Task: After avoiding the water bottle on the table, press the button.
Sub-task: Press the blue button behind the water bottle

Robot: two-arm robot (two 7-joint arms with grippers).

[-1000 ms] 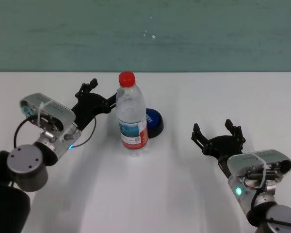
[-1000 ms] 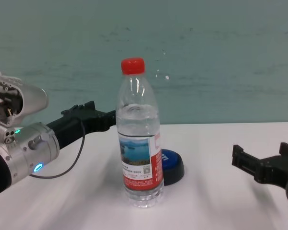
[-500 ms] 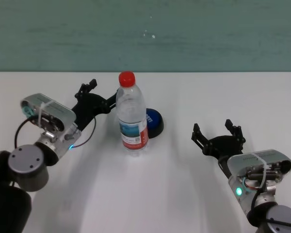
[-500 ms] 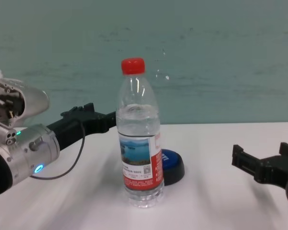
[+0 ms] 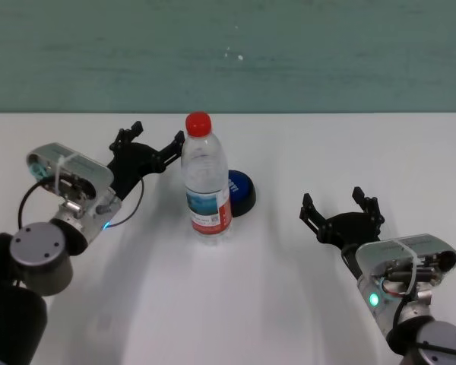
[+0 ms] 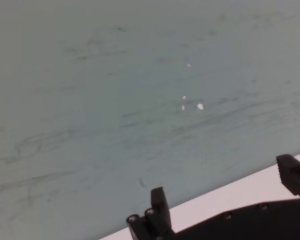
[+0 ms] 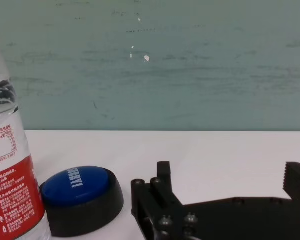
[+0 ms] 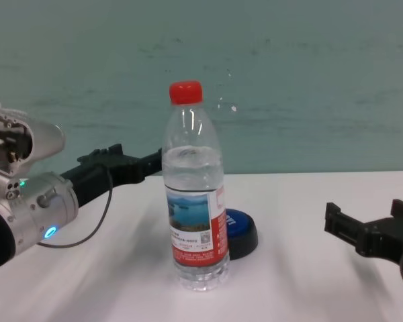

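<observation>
Head view: the water bottle (image 5: 207, 182) is seen standing upright near the middle of the table (image 5: 289, 304), with the button (image 5: 242, 192) just behind it and to its right, partly hidden by the bottle's body. The bottle is thus placed as an obstacle on the straight path to the button. The left gripper (image 5: 150, 146) is held raised beside the bottle's shoulder on its left and slightly behind it, fingers spread apart and empty; it is drawing back to the left, away from the bottle, though contact with the bottle cannot be ruled out from this angle. The right gripper (image 5: 342, 214) is parked low over the table well to the right, its fingers also apart, holding nothing.

On the bottle, a red-and-white label with a blue landscape picture is shown; the small print and a code square cannot be read. White lettering is printed on the button's blue dome (image 7: 76, 181), but it is not legible with confidence.
</observation>
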